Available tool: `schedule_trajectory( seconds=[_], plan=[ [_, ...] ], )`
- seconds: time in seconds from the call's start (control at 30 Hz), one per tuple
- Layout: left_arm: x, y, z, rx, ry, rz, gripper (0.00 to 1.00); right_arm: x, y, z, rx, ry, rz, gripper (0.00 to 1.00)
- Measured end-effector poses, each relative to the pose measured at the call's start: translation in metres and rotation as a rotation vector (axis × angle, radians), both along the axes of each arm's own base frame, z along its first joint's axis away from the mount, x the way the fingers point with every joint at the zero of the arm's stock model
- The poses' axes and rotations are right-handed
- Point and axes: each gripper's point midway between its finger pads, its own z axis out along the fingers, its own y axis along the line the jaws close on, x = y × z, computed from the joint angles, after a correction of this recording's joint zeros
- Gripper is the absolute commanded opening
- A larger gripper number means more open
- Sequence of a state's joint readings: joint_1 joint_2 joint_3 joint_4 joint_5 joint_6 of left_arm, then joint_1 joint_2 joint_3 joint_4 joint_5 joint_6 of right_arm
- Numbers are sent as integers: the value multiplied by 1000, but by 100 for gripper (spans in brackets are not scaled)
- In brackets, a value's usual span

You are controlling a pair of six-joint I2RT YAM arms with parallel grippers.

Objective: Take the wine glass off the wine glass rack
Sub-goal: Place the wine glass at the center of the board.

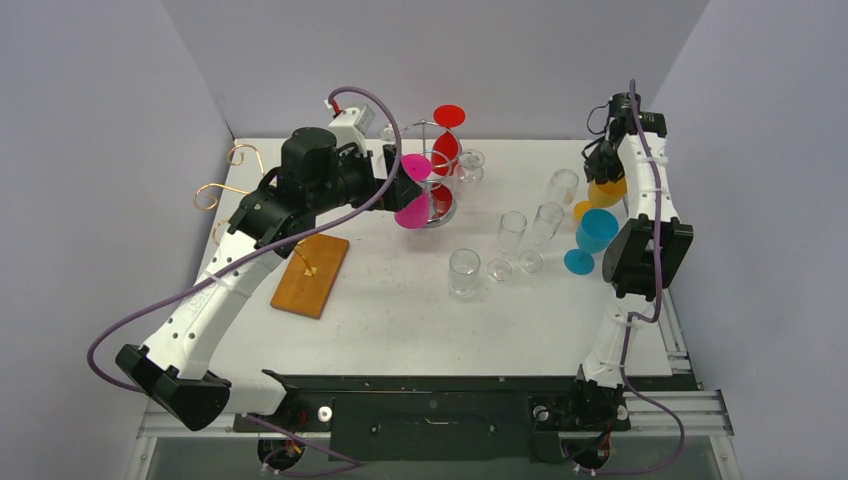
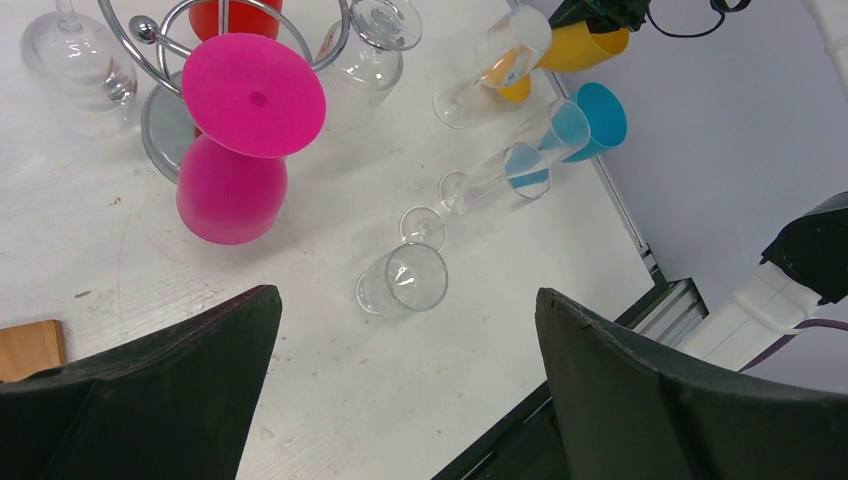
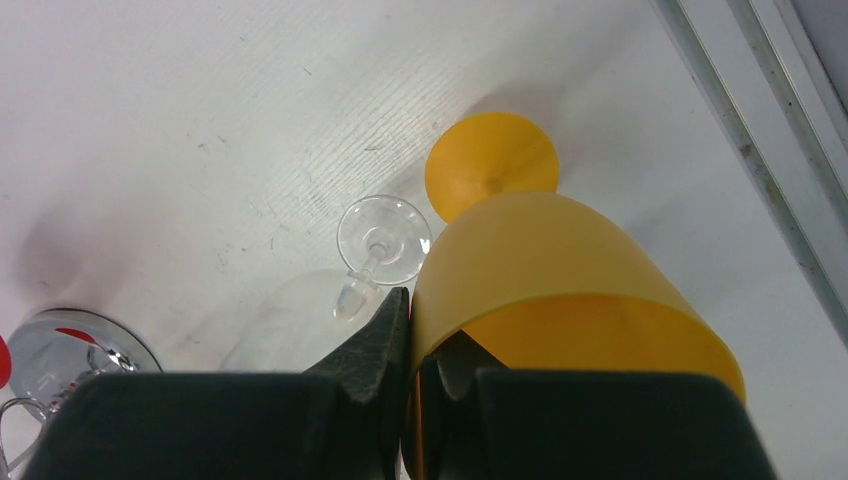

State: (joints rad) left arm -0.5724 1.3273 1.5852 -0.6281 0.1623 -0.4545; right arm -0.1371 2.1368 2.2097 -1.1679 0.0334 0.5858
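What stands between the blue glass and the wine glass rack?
A clear flute and a second flute; the top view shows both.

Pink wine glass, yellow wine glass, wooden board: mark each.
pink wine glass (image 2: 253, 95), left wrist view, round foot.
yellow wine glass (image 3: 560, 270), right wrist view, bowl wall.
wooden board (image 1: 320, 285), top view, top face.
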Motion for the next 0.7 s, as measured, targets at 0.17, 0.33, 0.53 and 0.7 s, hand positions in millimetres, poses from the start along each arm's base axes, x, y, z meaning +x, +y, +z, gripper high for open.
schedule_trajectory(
  seconds=[0.17,0.33,0.53,0.7],
  plan=[
    [0,0,-3,3,6,-2,96,-1,1,-6,1,17,4,4],
    [0,-1,-3,2,6,-4,96,-1,0,-8,-4,22,7,9],
    [-1,-1,-3,1,7,-6,96,-3,-1,-15,-9,43,14,9],
    [-1,-1,-4,2,7,-6,96,-2,-3,-16,-20,44,15,13]
  ],
)
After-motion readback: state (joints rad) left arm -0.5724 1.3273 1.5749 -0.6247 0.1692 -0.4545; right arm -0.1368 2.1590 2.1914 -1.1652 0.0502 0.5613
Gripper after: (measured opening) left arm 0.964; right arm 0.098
